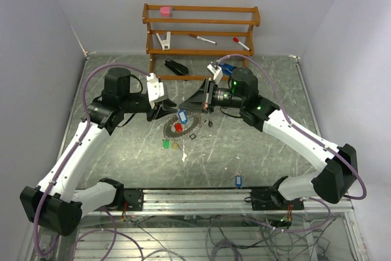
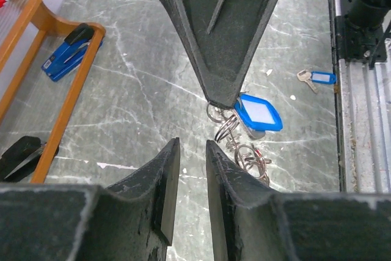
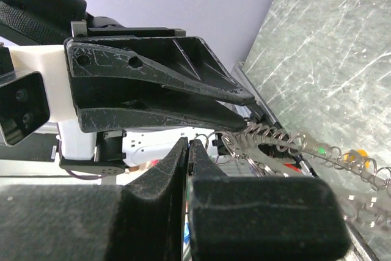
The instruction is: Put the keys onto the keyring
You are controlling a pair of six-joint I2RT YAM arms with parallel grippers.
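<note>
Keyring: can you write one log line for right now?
right gripper: shut on keyring | left gripper: open, empty, facing it | blue-tagged key: at keyring edge | spare key: near rail

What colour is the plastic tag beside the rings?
The plastic tag is blue, white-centred; best in left wrist view.

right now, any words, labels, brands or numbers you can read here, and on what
None readable. The white insert of the blue key tag looks blank; the second blue tag by the rail and the blue stapler are too small to show print.
</note>
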